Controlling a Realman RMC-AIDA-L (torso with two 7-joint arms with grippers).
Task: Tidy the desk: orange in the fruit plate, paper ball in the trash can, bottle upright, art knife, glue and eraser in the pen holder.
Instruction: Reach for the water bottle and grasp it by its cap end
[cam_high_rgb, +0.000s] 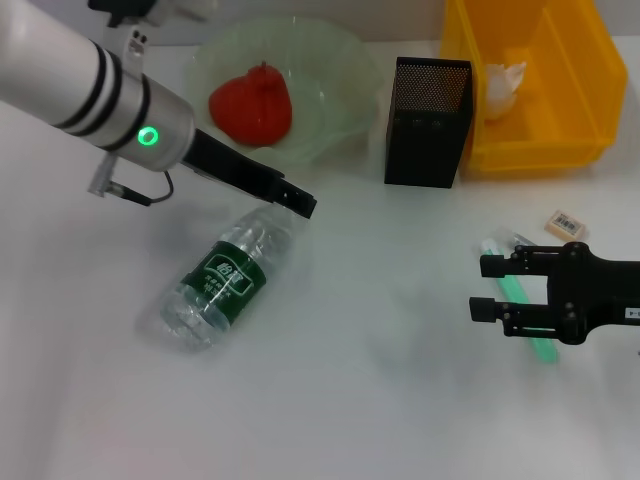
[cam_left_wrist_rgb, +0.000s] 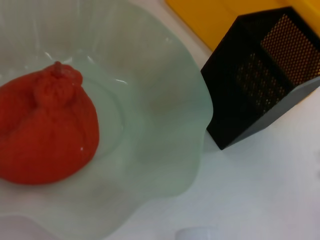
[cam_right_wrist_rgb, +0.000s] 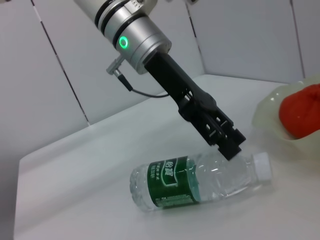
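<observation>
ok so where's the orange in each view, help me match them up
Head view: orange in the fruit plate, far side, behind the left gripper.
Left wrist view: close up in the plate.
Right wrist view: partly cut off at the edge.
Shared landmark: the plate's wavy rim.

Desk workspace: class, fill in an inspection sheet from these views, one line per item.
Surface: white desk.
Job's things: orange in fruit plate; paper ball in yellow trash can; bottle lying down; glue and eraser on desk; pen holder upright; knife on desk.
Clutter: nothing seen.
Grippers: left tool at the bottle's neck; right tool open over the glue.
Cables: short wire at left wrist.
Surroundings: grey wall panels.
</observation>
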